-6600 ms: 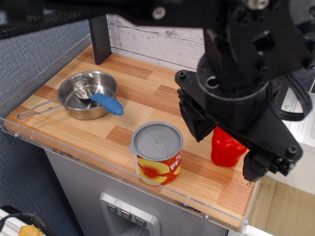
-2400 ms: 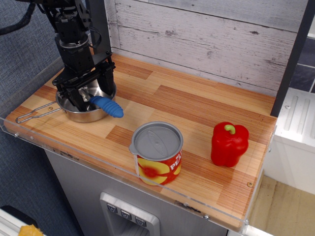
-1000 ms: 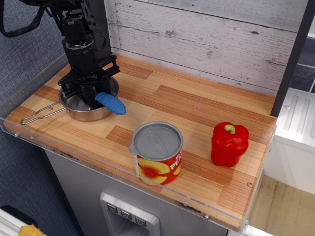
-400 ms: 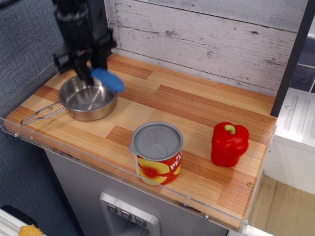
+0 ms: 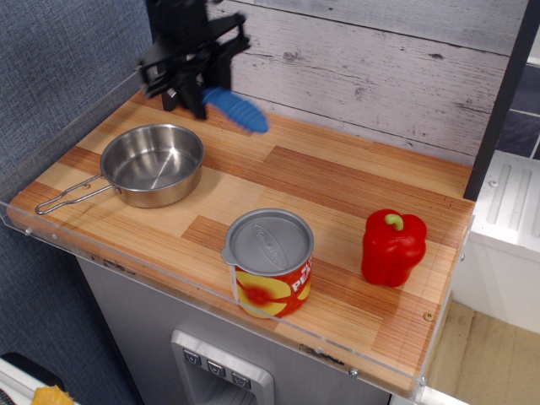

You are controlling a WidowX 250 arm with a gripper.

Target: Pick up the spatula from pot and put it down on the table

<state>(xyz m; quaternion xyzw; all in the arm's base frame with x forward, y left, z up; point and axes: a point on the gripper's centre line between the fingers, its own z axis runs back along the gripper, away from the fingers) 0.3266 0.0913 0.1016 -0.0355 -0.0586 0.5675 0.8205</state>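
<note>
spatula (image 5: 235,109) is up in the air behind the pot (image 5: 153,164), pinched by its metal end in the gripper (image 5: 192,84). it could slip out and drop, since its heavy blue handle sticks out sideways.

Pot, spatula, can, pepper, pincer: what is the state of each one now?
Pot: empty, upright on table.
Spatula: held in the air, tilted.
Can: upright, lid on.
Pepper: upright, untouched.
Pincer: shut on the spatula, raised.
</note>
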